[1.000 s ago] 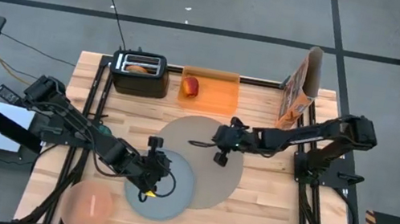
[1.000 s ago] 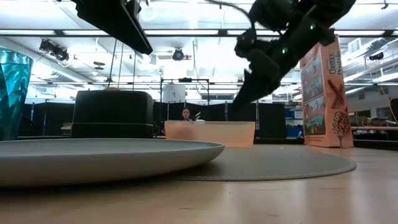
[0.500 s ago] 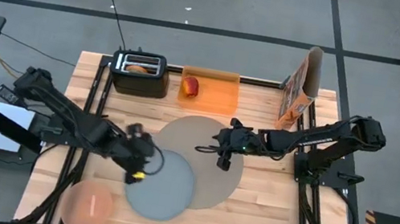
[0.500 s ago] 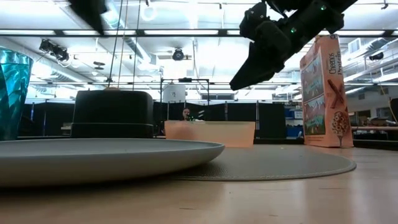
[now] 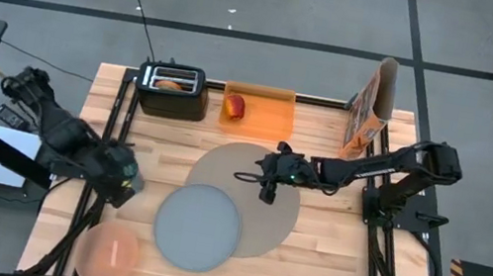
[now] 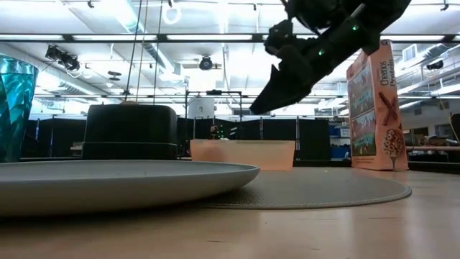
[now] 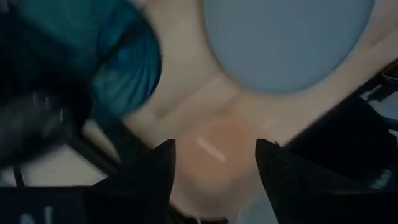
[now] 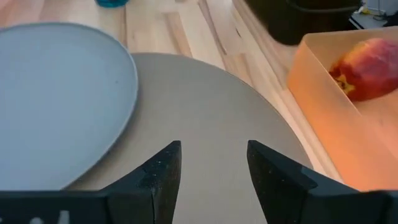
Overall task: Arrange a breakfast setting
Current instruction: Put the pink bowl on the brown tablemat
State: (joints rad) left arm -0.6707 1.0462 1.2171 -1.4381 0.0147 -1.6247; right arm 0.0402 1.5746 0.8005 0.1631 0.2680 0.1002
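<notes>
- Left gripper (image 5: pixel 122 178) is pulling back off the grey plate (image 5: pixel 198 227) to the table's left edge, fingers parted, empty.
- Right gripper (image 5: pixel 267 188) is hovering over the taupe mat (image 5: pixel 267 167), fingers parted, holding nothing.

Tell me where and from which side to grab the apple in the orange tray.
Grip the red apple across its round middle, coming straight down from above. It lies low inside the orange tray, whose raised walls would block a level approach, and the black toaster stands close beside that end of the tray. The right tool, open over the taupe mat, is probably nearer.
</notes>
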